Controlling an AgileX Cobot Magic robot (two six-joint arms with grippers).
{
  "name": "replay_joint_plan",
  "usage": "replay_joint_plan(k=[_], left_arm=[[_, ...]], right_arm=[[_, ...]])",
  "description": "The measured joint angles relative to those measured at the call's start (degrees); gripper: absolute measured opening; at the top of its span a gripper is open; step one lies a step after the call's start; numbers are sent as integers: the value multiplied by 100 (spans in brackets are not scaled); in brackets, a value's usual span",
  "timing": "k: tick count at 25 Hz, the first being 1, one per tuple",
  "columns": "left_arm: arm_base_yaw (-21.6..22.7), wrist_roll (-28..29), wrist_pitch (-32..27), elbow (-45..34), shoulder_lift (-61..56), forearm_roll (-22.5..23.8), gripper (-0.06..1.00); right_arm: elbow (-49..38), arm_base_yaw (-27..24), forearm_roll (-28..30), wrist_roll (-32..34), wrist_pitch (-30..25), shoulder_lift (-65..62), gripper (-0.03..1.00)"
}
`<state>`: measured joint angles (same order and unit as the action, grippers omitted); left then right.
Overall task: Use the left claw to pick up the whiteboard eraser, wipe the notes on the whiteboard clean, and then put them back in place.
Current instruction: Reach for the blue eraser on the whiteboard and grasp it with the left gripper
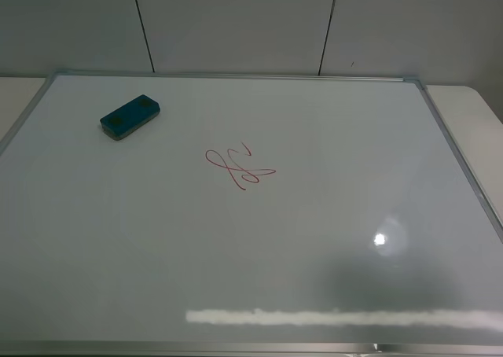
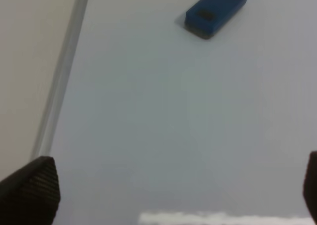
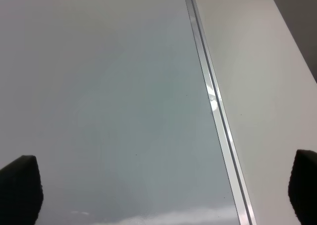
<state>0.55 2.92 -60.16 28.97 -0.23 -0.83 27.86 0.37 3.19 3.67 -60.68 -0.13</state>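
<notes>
Whiteboard flat on the counter, glossy white within a thin silver frame; whiteboard eraser lying on the board near its far left corner, teal, grey felt down, two dark ovals up, long side at a slant to the frame, touched by nothing; notes in red marker, a small looping scribble near the board's middle, a little toward the left, well apart from the eraser, unwiped; left claw shown in its own wrist view, over bare board just inside the left rail of the frame, fingers spread wide, one ribbed black tip at each side of the picture, nothing between them but board; eraser well ahead of those fingers, apart from them; right gripper shown in its wrist view above the board's right edge, fingers wide apart and empty, silver rail and pale counter passing between them; glare spot and a streak of reflected light on the board's near part
</notes>
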Motion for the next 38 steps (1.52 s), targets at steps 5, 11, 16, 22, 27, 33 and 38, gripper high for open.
replay_joint_plan(k=[5,11,16,22,27,33,38], left_arm=[[0,0,0,0,0,0,99],[0,0,0,0,0,0,99],[0,0,0,0,0,0,99],[0,0,0,0,0,0,99],[0,0,0,0,0,0,99],[0,0,0,0,0,0,99],[0,0,0,0,0,0,99]], right_arm=[[0,0,0,0,0,0,99],[0,0,0,0,0,0,99],[0,0,0,0,0,0,99],[0,0,0,0,0,0,99],[0,0,0,0,0,0,99],[0,0,0,0,0,0,99],[0,0,0,0,0,0,99]])
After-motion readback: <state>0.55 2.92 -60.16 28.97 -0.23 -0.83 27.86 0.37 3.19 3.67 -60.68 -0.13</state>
